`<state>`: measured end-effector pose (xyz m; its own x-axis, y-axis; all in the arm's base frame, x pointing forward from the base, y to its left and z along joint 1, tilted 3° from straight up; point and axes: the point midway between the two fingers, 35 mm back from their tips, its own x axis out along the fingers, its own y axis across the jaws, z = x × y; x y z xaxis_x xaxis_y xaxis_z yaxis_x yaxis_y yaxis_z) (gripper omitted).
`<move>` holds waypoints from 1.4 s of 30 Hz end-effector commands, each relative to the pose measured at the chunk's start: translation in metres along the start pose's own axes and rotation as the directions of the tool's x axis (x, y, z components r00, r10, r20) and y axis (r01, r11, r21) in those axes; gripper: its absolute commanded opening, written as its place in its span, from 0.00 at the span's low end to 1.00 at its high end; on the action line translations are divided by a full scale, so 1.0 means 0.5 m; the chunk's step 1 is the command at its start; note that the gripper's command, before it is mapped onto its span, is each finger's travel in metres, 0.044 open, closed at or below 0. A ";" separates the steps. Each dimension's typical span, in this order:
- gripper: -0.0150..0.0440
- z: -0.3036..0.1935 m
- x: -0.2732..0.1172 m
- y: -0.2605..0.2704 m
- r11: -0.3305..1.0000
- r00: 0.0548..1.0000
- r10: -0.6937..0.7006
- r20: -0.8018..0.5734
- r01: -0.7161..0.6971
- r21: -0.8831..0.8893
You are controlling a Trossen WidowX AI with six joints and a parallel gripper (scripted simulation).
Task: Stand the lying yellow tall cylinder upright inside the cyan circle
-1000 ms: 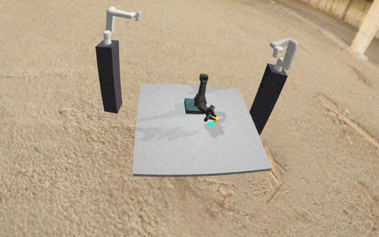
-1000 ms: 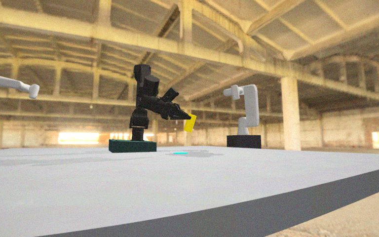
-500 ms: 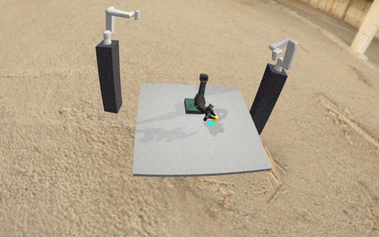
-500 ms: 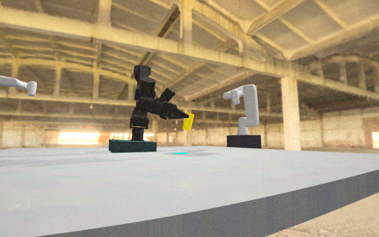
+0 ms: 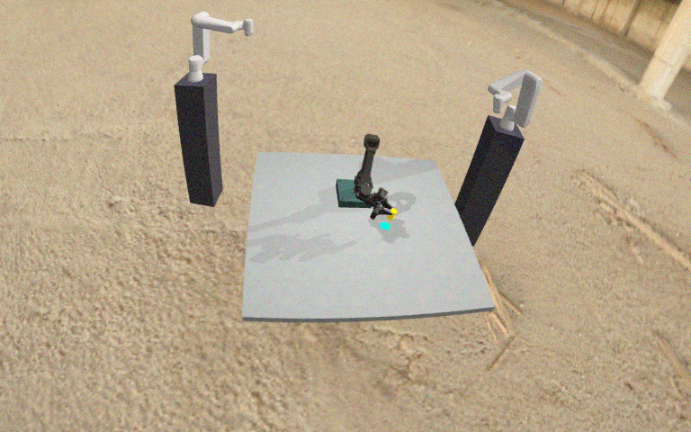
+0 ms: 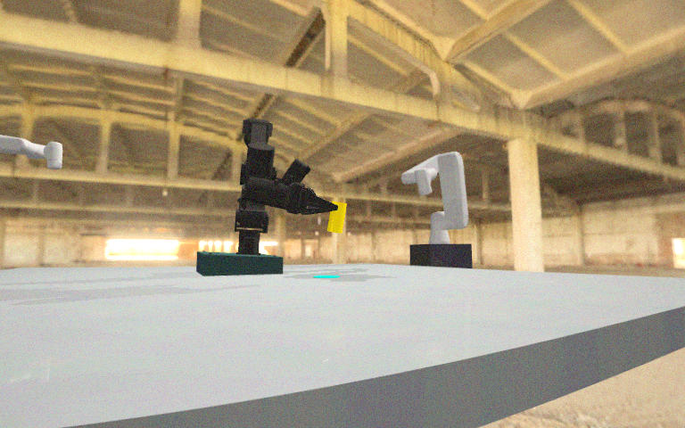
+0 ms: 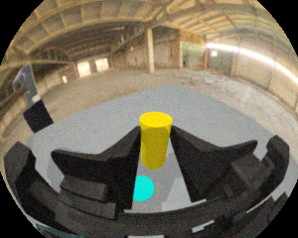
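Note:
The yellow tall cylinder [image 5: 391,214] [image 6: 337,218] [image 7: 154,144] is held in the air, nearly upright with a slight tilt in the exterior view. My gripper [image 5: 392,212] [image 6: 336,207] [image 7: 155,129] is shut on it near its upper end, with one finger on each side in the wrist view. The cyan circle [image 5: 384,226] [image 6: 326,276] [image 7: 144,188] lies flat on the table. The cylinder hangs well above the table, a little beyond the circle as seen from the wrist. The left finger hides a small part of the circle's edge in the wrist view.
The arm's dark green base block [image 5: 346,193] [image 6: 240,264] stands on the grey table [image 5: 306,289] [image 6: 229,344]. Two pale arms on dark pillars [image 5: 199,144] [image 5: 491,176] stand beyond the table, to its left and right.

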<state>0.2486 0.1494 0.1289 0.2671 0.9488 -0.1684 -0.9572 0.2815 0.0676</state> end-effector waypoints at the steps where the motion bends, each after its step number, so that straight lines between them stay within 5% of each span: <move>1: 0.43 0.000 -0.005 0.005 1.000 1.000 0.007 0.014 -0.007 -0.003; 42: 0.43 -0.006 -0.058 0.071 0.991 0.988 0.088 0.127 -0.074 -0.113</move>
<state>0.2085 0.1317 0.1333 0.1970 0.9797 -0.0383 -0.9801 0.1958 -0.0322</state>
